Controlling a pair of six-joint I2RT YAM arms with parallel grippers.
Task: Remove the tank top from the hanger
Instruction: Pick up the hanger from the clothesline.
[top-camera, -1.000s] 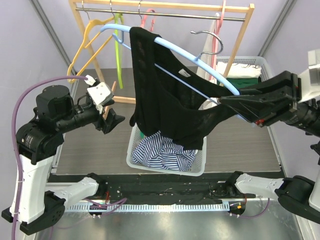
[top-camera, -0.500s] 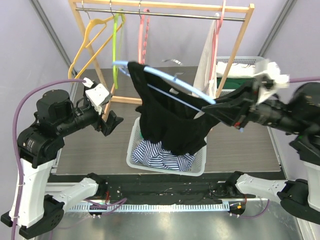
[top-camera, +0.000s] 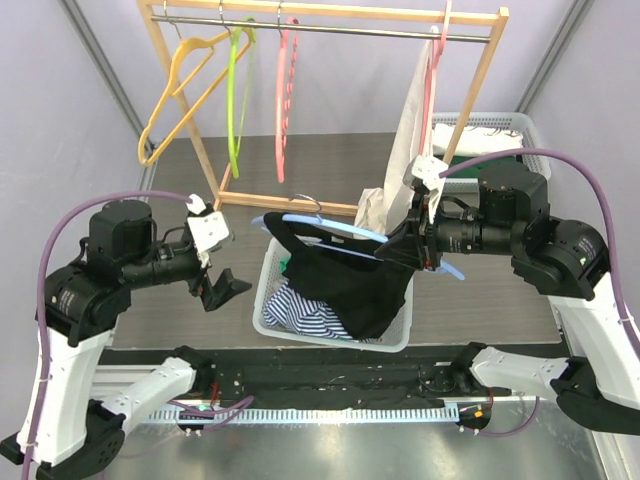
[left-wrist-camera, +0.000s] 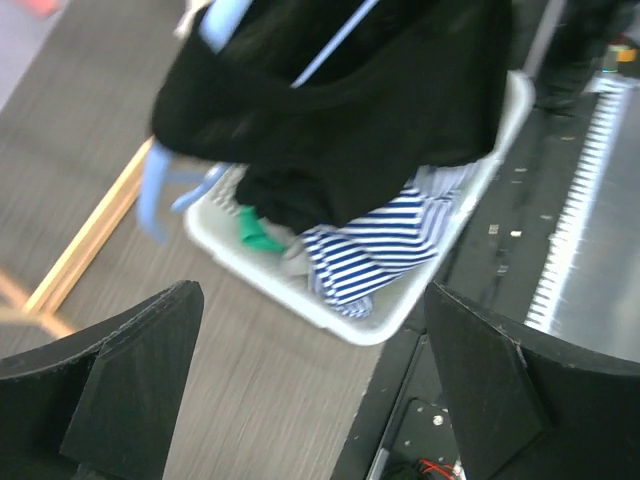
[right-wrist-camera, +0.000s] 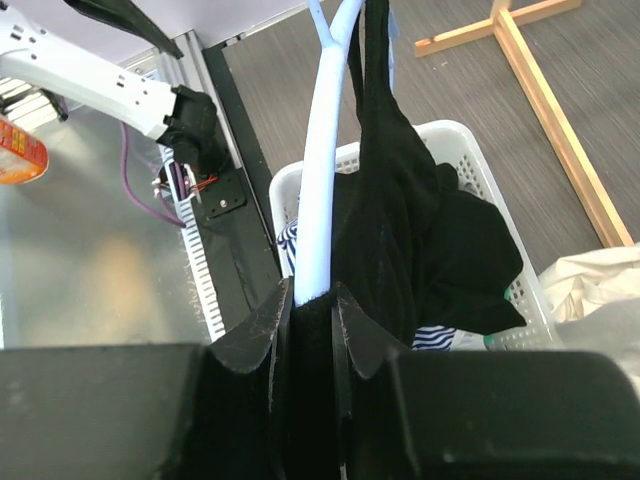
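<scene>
Your right hand (top-camera: 404, 250) is clamped narrow on one end of the pale blue hanger (top-camera: 330, 228), at three o'clock of the white basket (top-camera: 262, 300). It holds the hanger low and nearly level over that basket. The black tank top (top-camera: 345, 285) is draped over the hanger's arm, with its bulk sagging onto the striped garment (top-camera: 300, 312) in the basket. I judge it not yet free. Your left hand (top-camera: 224, 290) stands wide and empty at nine o'clock of the basket, apart from the cloth.

To do this step well, hold the hanger steady with the right hand. Bring the left hand in toward three o'clock and onto the hanging fold nearest it, not onto the hanger's rod. Take only black cloth, because the striped garment lies just beneath and a deep bite would likely bring it up too. Once you have closed, draw the cloth toward the hanger's free end at nine o'clock. Pull along the arm and not across it, so the strap slides off rather than snagging on the hook. Stay clear of the wooden rack (top-camera: 200, 150) at twelve o'clock.
</scene>
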